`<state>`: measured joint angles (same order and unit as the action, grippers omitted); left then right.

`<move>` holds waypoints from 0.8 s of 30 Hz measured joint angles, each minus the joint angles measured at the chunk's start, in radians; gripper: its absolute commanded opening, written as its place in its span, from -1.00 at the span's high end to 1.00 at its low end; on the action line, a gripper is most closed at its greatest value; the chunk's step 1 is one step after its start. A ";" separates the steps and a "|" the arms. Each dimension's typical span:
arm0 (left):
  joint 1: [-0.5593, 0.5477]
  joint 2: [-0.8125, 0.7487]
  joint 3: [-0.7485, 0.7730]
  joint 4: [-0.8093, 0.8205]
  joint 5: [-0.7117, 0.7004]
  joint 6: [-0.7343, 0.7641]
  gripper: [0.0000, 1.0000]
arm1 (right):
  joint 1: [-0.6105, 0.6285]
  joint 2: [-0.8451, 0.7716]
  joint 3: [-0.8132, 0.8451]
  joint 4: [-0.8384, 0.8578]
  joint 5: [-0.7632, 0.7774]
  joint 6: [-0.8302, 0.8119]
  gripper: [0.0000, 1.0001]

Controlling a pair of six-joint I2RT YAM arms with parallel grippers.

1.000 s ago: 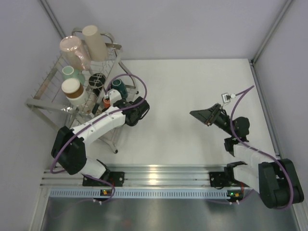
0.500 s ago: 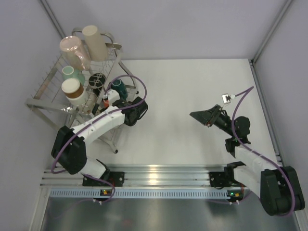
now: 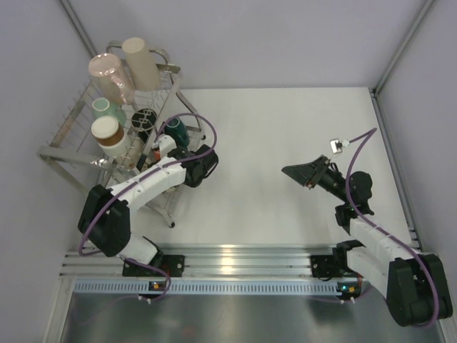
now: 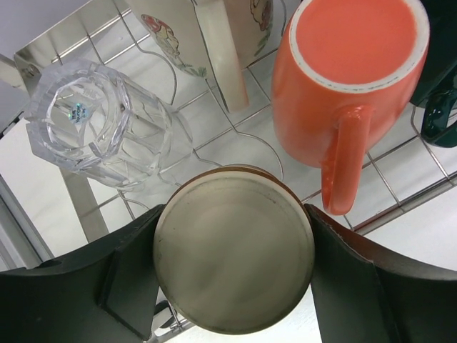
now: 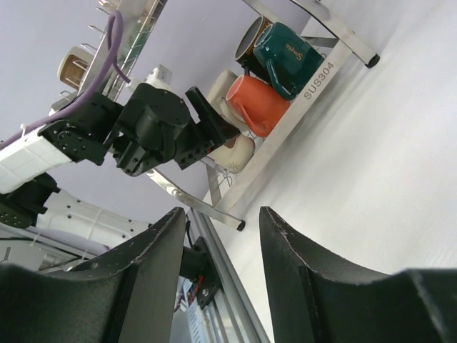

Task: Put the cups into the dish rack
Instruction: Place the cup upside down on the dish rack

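Nearest you, your right claw [image 5: 223, 213] hangs over the bench [image 3: 271, 128] at about 4 o'clock in the overhead view. It points toward 9 o'clock, and its fingers [image 5: 128, 286] are partly open with only air between them. Bare white bench lies all round it, out to the right edge and the back edge. The dish rack [image 3: 71, 136] is well apart from it, across the bench.

Your left claw [image 4: 233, 214] reaches from the near edge toward 10 o'clock, into the low tier of the dish rack. The rack stands in the far left corner, close by the left wall [image 3: 36, 86]. This claw is clamped on a beige cup [image 4: 233, 261]: a finger lies against each side, and the cup's round base faces the wrist camera.

Room is tight here. In the left wrist view:
- An orange mug [image 4: 335, 78] sits just beside the beige cup at 1 o'clock, its handle hanging toward the right finger.
- A clear glass [image 4: 96, 121] lies near at 10 o'clock.
- A white printed mug [image 4: 193, 28] shows at 12.
- A dark teal mug [image 4: 439, 107] is cut off by the frame edge at 3 o'clock, beyond the orange mug.

Farther up the rack in the overhead view come a brown-banded cup [image 3: 107, 132] and a green-inside cup [image 3: 107, 108]. At the top are a pink cup [image 3: 107, 71] and a cream tumbler [image 3: 143, 61], side by side.
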<state>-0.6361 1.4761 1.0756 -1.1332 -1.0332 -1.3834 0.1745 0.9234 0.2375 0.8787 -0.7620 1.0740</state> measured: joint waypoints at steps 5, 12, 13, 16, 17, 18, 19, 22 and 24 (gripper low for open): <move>0.013 0.022 0.000 0.000 0.011 -0.012 0.23 | -0.001 0.000 0.000 -0.011 0.000 -0.002 0.06; 0.016 0.025 0.000 0.000 0.023 -0.014 -0.11 | -0.001 0.002 0.000 -0.014 0.000 -0.009 0.06; 0.016 0.025 0.000 0.000 0.024 -0.014 -0.13 | -0.001 0.002 0.000 -0.015 0.000 -0.009 0.06; 0.016 0.025 0.000 0.000 0.025 -0.013 -0.19 | -0.001 0.002 0.000 -0.016 0.000 -0.009 0.06; 0.016 0.025 0.000 0.000 0.025 -0.013 -0.22 | -0.001 0.002 0.000 -0.017 0.000 -0.009 0.06; 0.016 0.025 0.000 0.000 0.026 -0.013 -0.35 | -0.001 0.002 0.000 -0.019 0.000 -0.009 0.06; 0.016 0.025 0.000 0.000 0.026 -0.012 -0.35 | -0.001 0.002 0.000 -0.021 0.000 -0.009 0.06; 0.016 0.025 0.000 0.000 0.026 -0.010 -0.48 | -0.003 0.002 0.000 -0.023 0.000 -0.009 0.06; 0.018 0.025 0.000 0.000 0.025 -0.008 -0.52 | -0.006 0.002 0.000 -0.028 -0.001 -0.010 0.06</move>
<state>-0.6182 1.5013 1.0760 -1.1336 -1.0080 -1.3918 0.1688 0.9249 0.2375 0.8505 -0.7631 1.0641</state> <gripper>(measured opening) 0.763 0.470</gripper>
